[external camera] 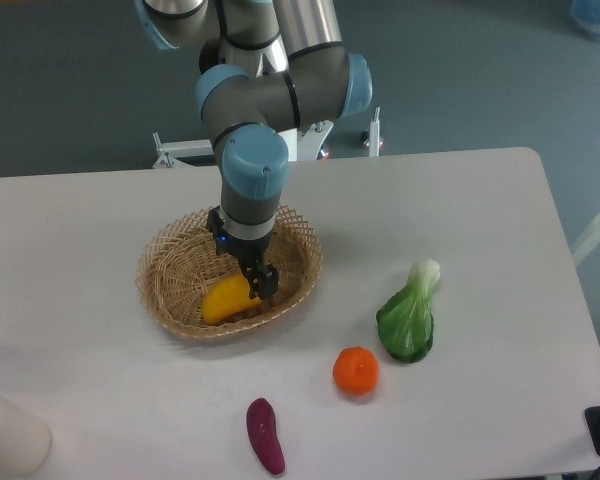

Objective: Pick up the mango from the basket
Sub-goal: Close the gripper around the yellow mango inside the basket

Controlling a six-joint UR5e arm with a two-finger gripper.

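Note:
The yellow-orange mango [220, 300] lies in the tan wicker basket [156, 256], near its front wall. My gripper [248, 272] is lowered into the basket over the mango's right end. Its jaws look as wide apart as before and are still above the fruit, with one dark fingertip [266, 283] showing just to its right. The arm's wrist hides the mango's right end and the other fingertip.
An orange [356, 370] sits in front of the basket to the right, and a green bok choy [408, 318] lies further right. A purple eggplant piece [265, 436] lies near the front edge. A white cylinder [8, 432] stands at the front left corner.

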